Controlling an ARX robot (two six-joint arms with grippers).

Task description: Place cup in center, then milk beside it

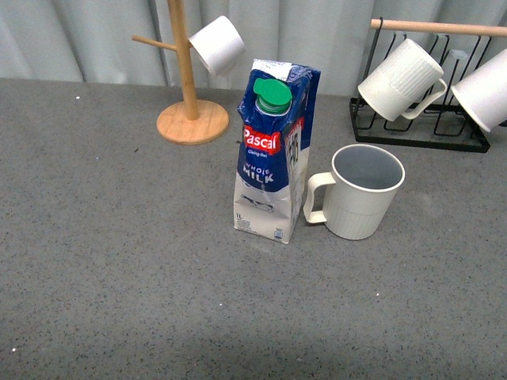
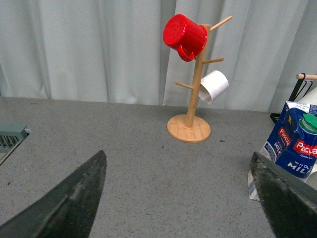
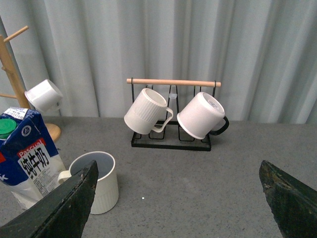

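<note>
So the cup (image 1: 366, 192) is standing upright on the surface (image 1: 119, 261), mouth up, handle pointing straight at the milk (image 1: 273, 154), which stands upright just beside it with only a sliver of gap at the handle. Both stand out in front of the wooden mug tree (image 1: 188, 87), with the black rack (image 1: 412, 131) off behind the cup. Looks to me like the task is basically done.

The thing that matters now is where each stands versus the arms. From the right wrist view the cup is low and close in front of the right gripper (image 3: 178, 208), milk to the left of it, so the right arm is nearer the cup. The left gripper (image 2: 178, 198) has the milk off to one side (carton's long axis vertical). Both grippers are spread wide, nothing held. Neither arm shows in the front view.
</note>
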